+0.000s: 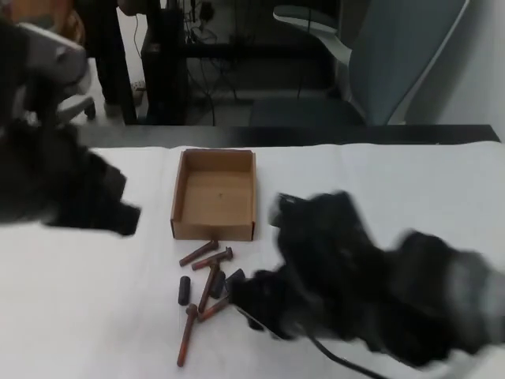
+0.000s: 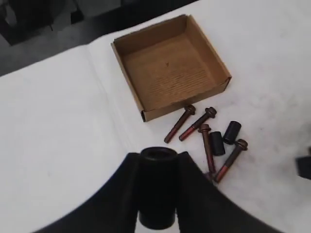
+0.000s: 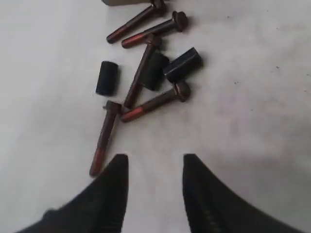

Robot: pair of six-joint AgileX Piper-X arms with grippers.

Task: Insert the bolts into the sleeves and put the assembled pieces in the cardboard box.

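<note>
Barely begun: left pincer [image 2: 158, 162] pinches 1 black sleeve [image 2: 156, 194], no bolt in it. Right pincer [image 3: 155, 160] spread, empty; 5 bolts [image 3: 141, 73] and 3 loose sleeves [image 3: 107, 77] scattered just ahead of its tips. Cardboard box [image 2: 146, 104], beyond them, holds nothing. By this look, every insertion and all boxing remain.

The box [image 2: 167, 73] is matt brown cardboard, its floor finely ribbed and its cut edges rough. The bolts [image 3: 104, 138] are reddish-brown metal with a dull sheen, redder toward the tips; each sleeve [image 3: 106, 77] is smooth matt black, whether plastic or metal I cannot tell. The bench [image 2: 58, 126] has a white, matt, faintly mottled covering.
</note>
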